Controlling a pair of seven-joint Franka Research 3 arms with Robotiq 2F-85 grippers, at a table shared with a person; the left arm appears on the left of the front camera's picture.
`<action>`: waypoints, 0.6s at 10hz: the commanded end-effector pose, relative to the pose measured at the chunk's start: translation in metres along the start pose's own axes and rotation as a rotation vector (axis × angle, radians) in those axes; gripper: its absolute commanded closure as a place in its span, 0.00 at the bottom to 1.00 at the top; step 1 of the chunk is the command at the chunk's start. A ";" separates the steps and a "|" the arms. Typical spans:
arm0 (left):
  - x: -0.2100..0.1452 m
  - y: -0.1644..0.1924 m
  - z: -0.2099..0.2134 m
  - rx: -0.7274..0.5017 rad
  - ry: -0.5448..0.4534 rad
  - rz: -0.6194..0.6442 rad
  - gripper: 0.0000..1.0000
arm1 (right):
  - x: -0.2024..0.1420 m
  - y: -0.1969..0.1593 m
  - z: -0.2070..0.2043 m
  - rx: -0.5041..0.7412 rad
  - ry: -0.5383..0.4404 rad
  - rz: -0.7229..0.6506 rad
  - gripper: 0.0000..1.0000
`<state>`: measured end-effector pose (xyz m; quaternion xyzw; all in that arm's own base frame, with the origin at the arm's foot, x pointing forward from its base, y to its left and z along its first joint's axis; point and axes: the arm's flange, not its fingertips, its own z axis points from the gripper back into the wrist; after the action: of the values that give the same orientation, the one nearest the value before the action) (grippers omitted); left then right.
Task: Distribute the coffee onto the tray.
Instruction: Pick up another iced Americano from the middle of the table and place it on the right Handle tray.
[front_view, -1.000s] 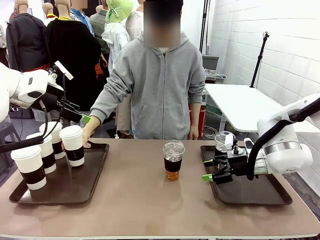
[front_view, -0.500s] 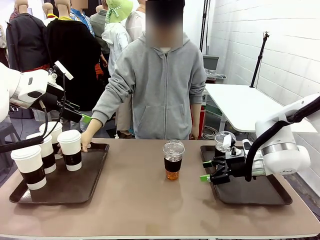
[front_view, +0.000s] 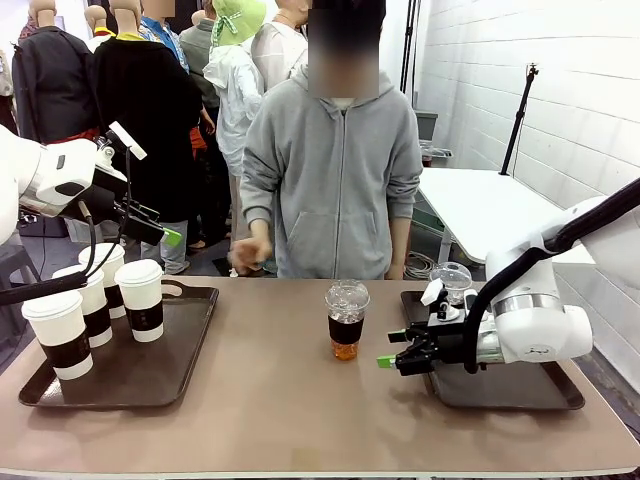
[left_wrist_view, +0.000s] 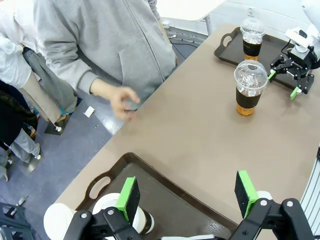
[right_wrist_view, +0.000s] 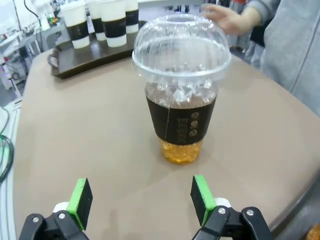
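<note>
Fingers of the right gripper (front_view: 388, 361) stand parted and empty in the front view, low over the worktop (front_view: 280, 400), pointed at the iced coffee cup (front_view: 347, 320) standing mid-worktop between the two trays. A second iced cup (front_view: 450, 285) stands on the right tray (front_view: 520, 390). Four white lidded cups (front_view: 140, 298) stand on the left tray (front_view: 130, 370). The left gripper (front_view: 170, 238) is raised above that tray. Since the earlier frame the right gripper has advanced toward the central cup, and the person's hand (front_view: 248, 252) has left the left tray.

Left wrist view: the left gripper's fingers (left_wrist_view: 129, 199) are wide apart, holding nothing, above the left tray.

Right wrist view: the central iced cup stands just ahead of the open green pads (right_wrist_view: 80, 196).

Judgement: the approach to grasp is in hand; next, advance until the pads flank the sleeve, then close gently.
</note>
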<state>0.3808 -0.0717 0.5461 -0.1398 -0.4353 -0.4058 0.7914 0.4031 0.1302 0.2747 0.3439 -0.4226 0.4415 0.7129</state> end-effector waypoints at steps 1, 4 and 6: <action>-0.002 0.002 -0.001 -0.003 -0.002 0.008 0.00 | 0.001 -0.002 -0.021 -0.047 -0.034 0.042 0.00; -0.002 0.002 -0.001 -0.003 -0.002 0.008 0.00 | 0.000 -0.003 -0.031 -0.071 -0.060 0.055 0.00; -0.002 0.002 -0.001 -0.003 -0.002 0.008 0.00 | -0.003 -0.006 -0.036 -0.096 -0.059 0.080 0.00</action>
<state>0.3808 -0.0717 0.5461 -0.1398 -0.4353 -0.4058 0.7914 0.4165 0.1481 0.2669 0.3286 -0.4625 0.4387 0.6969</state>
